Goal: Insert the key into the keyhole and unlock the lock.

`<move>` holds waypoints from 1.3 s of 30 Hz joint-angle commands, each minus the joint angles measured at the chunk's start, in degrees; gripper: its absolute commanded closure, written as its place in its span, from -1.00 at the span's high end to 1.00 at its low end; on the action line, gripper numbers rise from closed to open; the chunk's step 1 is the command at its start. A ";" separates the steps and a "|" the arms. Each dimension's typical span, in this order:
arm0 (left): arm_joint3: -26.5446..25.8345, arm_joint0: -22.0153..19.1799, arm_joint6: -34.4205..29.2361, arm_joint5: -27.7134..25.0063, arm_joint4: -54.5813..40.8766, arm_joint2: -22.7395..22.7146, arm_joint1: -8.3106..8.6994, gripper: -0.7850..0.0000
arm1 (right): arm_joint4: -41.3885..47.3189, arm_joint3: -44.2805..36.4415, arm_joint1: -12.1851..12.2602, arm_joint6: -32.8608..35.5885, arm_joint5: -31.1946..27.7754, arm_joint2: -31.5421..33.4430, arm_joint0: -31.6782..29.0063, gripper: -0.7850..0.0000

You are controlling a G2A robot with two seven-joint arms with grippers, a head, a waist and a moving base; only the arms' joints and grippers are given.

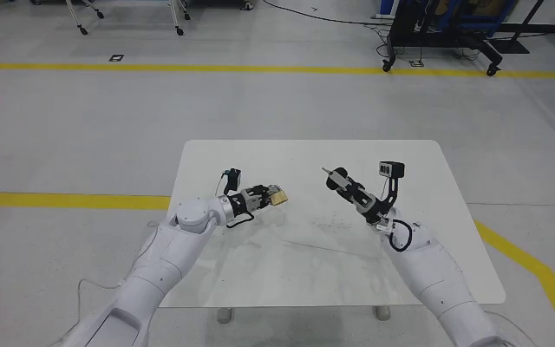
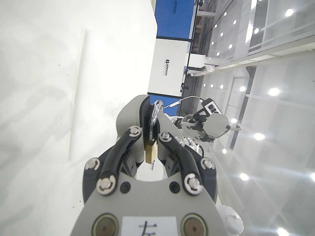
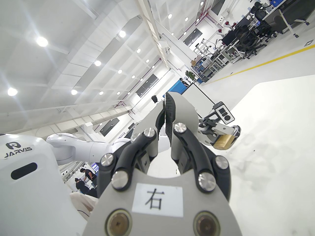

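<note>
Two grabs are looking done: the left pincer (image 1: 270, 197) is clamping the lock (image 1: 278, 198) at its tip, the right pincer (image 1: 334, 180) is pinching the key (image 1: 326, 171), well apart from the lock, so inserting and turning are waiting.

Large lab hall, yellow floor lines (image 1: 260, 67), equipment benches (image 3: 286, 6), ceiling lights (image 3: 41, 41)
</note>
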 commanded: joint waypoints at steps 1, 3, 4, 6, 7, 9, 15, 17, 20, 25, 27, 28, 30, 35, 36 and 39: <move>0.00 0.00 0.00 -0.01 0.01 0.00 0.00 -1.00 | 0.00 0.00 0.00 0.00 0.00 0.00 0.00 -1.00; -0.51 0.75 0.52 0.74 0.39 0.25 -0.04 -1.00 | 0.00 0.00 0.00 0.00 0.00 0.00 0.00 -1.00; -0.78 1.06 1.03 1.47 0.40 0.16 -0.04 -1.00 | -1.18 -0.41 0.02 -0.42 0.78 0.15 -0.01 -1.00; -1.21 1.19 0.00 3.10 -0.50 -0.14 -0.07 -1.00 | -9.07 -1.13 0.34 -1.99 1.14 1.87 0.60 -1.00; -1.22 0.98 -0.80 4.48 -0.77 -0.19 -0.08 -1.00 | -15.59 -2.14 0.59 -2.89 1.33 3.13 0.89 -1.00; -1.58 -0.32 -2.34 8.08 -0.78 -0.04 -0.20 -1.00 | -27.01 -5.33 0.91 -5.81 4.63 5.03 0.33 -1.00; -3.21 -5.03 -5.85 19.46 -0.31 1.96 -1.17 -1.00 | -48.46 -15.38 2.33 -12.06 4.86 12.14 -4.50 -1.00; -3.22 -6.47 -7.64 23.08 -1.05 2.66 -1.59 -1.00 | -57.61 -21.16 2.92 -14.49 5.41 15.55 -7.88 -1.00; -2.50 -8.78 -9.62 26.23 -1.05 4.23 -2.39 -1.00 | -69.87 -30.08 3.58 -18.66 5.09 20.00 -13.74 -1.00; 0.96 -12.80 -12.16 29.43 0.18 8.21 -4.36 -1.00 | -93.26 -42.31 3.94 -24.89 14.54 23.69 -22.17 -1.00; 3.04 -14.26 -13.10 30.34 -0.30 9.55 -5.35 -1.00 | -101.66 -45.38 3.87 -27.01 19.93 22.79 -24.81 -1.00; 4.16 -14.87 -13.21 30.51 -0.56 10.12 -5.85 -1.00 | -104.38 -46.37 3.83 -28.18 21.43 21.96 -25.75 -1.00; 6.71 -15.64 -13.46 30.50 -2.45 10.53 -6.80 -1.00 | -107.13 -47.03 3.77 -30.37 23.20 20.77 -26.88 -1.00; 7.20 -15.73 -13.35 30.45 -2.93 10.47 -6.95 -1.00 | -107.27 -46.80 3.65 -31.22 25.20 20.28 -27.21 -1.00; 7.20 -15.73 -13.35 30.45 -2.93 10.47 -6.95 -1.00 | -107.27 -46.80 3.65 -31.22 25.20 20.28 -27.21 -1.00; 7.20 -15.73 -13.35 30.45 -2.93 10.47 -6.95 -1.00 | -107.27 -46.80 3.65 -31.22 25.20 20.28 -27.21 -1.00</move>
